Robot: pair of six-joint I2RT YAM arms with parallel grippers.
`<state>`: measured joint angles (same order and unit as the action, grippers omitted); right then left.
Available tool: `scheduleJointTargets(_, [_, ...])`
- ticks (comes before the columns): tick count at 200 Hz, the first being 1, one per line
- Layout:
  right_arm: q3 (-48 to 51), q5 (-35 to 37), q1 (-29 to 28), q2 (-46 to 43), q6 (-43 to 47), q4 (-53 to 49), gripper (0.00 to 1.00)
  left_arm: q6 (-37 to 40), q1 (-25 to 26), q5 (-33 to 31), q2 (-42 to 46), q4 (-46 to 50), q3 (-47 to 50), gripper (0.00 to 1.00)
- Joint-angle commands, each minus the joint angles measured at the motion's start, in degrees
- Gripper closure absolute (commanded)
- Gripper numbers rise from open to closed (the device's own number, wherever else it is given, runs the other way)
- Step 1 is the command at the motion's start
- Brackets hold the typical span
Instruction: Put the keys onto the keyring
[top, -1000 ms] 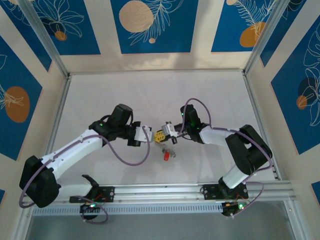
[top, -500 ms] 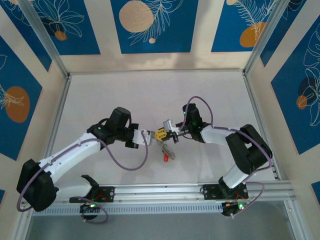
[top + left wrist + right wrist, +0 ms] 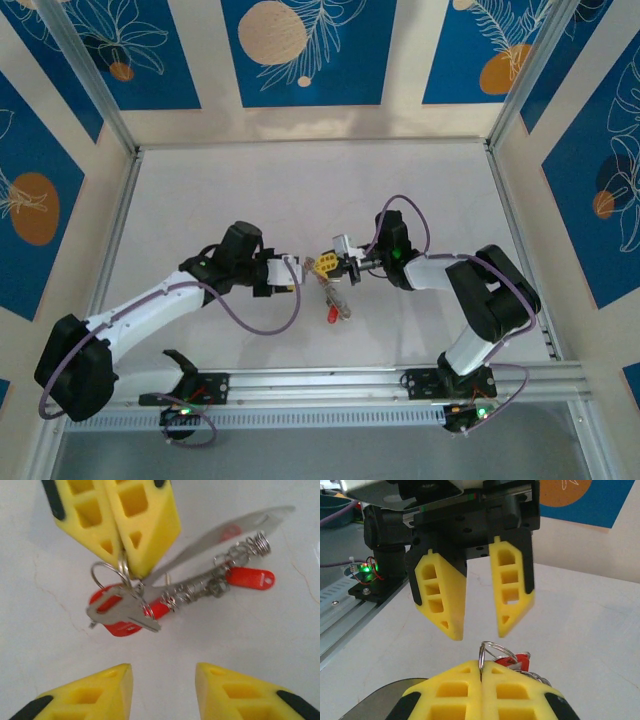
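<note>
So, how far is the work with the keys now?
Done: one key seems to hang on the thin wire ring. In hand: the right gripper is shut on that ring; the left gripper stands open opposite. Left: a red tag lies on the table; threaded or not, I cannot tell.

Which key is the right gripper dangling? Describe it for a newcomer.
At the table's centre, the shut right gripper pinches a small split ring. From it hangs the silver key, its blade crossing a red tag; the other red tag lies bare.
</note>
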<state>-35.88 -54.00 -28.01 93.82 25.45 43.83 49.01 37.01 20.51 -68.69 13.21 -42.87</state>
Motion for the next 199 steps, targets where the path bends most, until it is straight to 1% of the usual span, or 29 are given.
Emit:
scheduleJointTargets(1, [0.44, 0.07, -0.05, -0.15, -2.21, 1.77, 1.0, -6.18, -0.35, 2.24, 1.11, -6.35, 0.43, 0.54])
scheduleJointTargets(14, [-0.03, -0.22, -0.11, -0.91, -1.21, -0.81, 1.0, -6.64, -0.37, 2.5, 1.87, -7.47, 0.01, 0.48])
scheduleJointTargets(20, [-0.3, -0.41, -0.24, -1.34, -0.22, -2.52, 1.0, -6.48, -0.39, 2.74, 1.97, -7.67, -0.31, 0.47])
scheduleJointTargets(48, [-1.53, 0.14, -1.06, -2.76, 4.13, -10.22, 1.0, -4.0, -0.33, 5.03, 0.65, -5.08, -2.92, 0.46])
scheduleJointTargets(72, [-1.82, 0.46, -1.25, -3.12, 3.99, -10.86, 1.0, 0.99, -0.32, 7.58, -1.15, -1.23, -5.03, 0.46])
scheduleJointTargets(84, [-1.96, 0.47, -1.34, -3.16, 4.06, -11.23, 1.0, 2.82, -0.36, 7.53, -2.11, -0.25, -5.61, 0.46])
scheduleJointTargets(107, [-2.91, 0.38, -1.69, -3.44, 5.81, -14.1, 1.0, 6.05, -0.36, 6.92, -4.28, 2.01, -6.28, 0.48])
scheduleJointTargets(125, [-3.08, 0.39, -1.87, -3.86, 6.45, -15.38, 1.0, 7.64, -0.32, 8.05, -5.68, 4.0, -6.67, 0.51])
scheduleJointTargets(139, [-3.05, 0.59, -1.87, -4.15, 6.73, -15.45, 1.0, 7.94, -0.36, 8.67, -6.67, 5.03, -6.4, 0.52])
scheduleJointTargets(199, [-3.23, 0.78, -1.98, -4.11, 6.78, -15.89, 1.0, 5.4, -0.3, 8.99, -7.34, 0.33, -5.11, 0.59])
